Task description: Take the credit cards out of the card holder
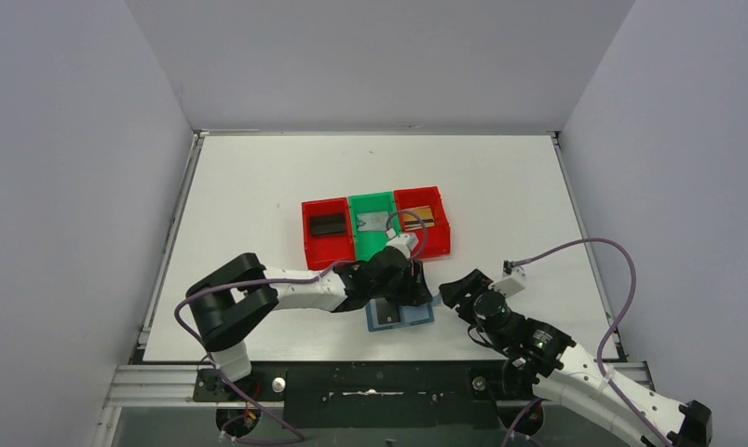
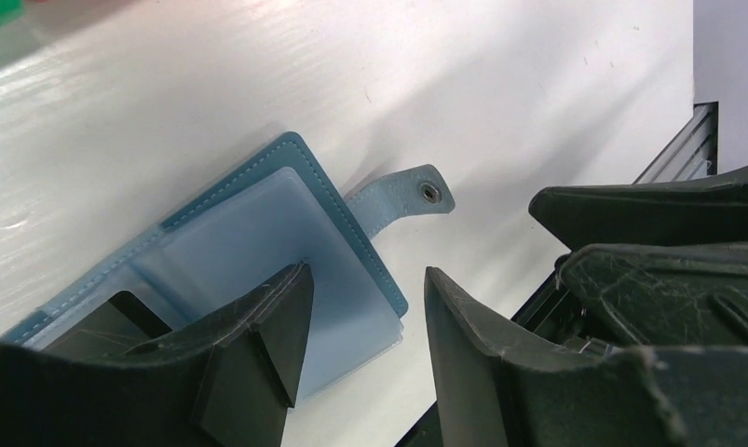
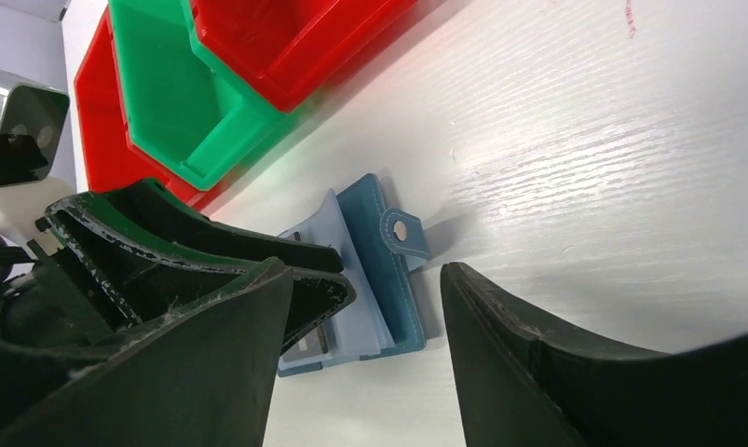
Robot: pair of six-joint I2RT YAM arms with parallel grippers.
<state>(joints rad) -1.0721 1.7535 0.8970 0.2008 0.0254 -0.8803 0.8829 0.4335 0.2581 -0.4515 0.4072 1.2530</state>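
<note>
Your holder (image 1: 402,315) lies open on the table (image 1: 258,186), just below the row of bins in the lower middle of the top view, between the two grippers. Its long axis runs left to right there, tipped slightly up toward the right. The tab (image 2: 402,198) sticks out of the right-hand end toward the right gripper (image 3: 365,275). In the left wrist view the tab points to the upper right of the frame, snap stud facing up. The clear blue pockets face upward, and what looks like a dark card (image 1: 385,315) shows in the left half. Your left gripper (image 2: 368,275) hangs over the holder with its fingers spread. One finger (image 2: 258,345) sits over the pocket leaf, the other is off the right edge, and nothing is pinched between them. Whether that finger presses the leaf or only hovers, you cannot tell. Your right gripper sits just right of the holder, low to the table, jaws parted and empty, the tab end showing in the gap. Above, the black card (image 1: 328,224) lies in the left red bin (image 1: 309,244), the grey card (image 1: 374,222) in the green bin (image 1: 371,198), and the gold card (image 1: 424,216) in the right red bin (image 1: 442,237)
</note>
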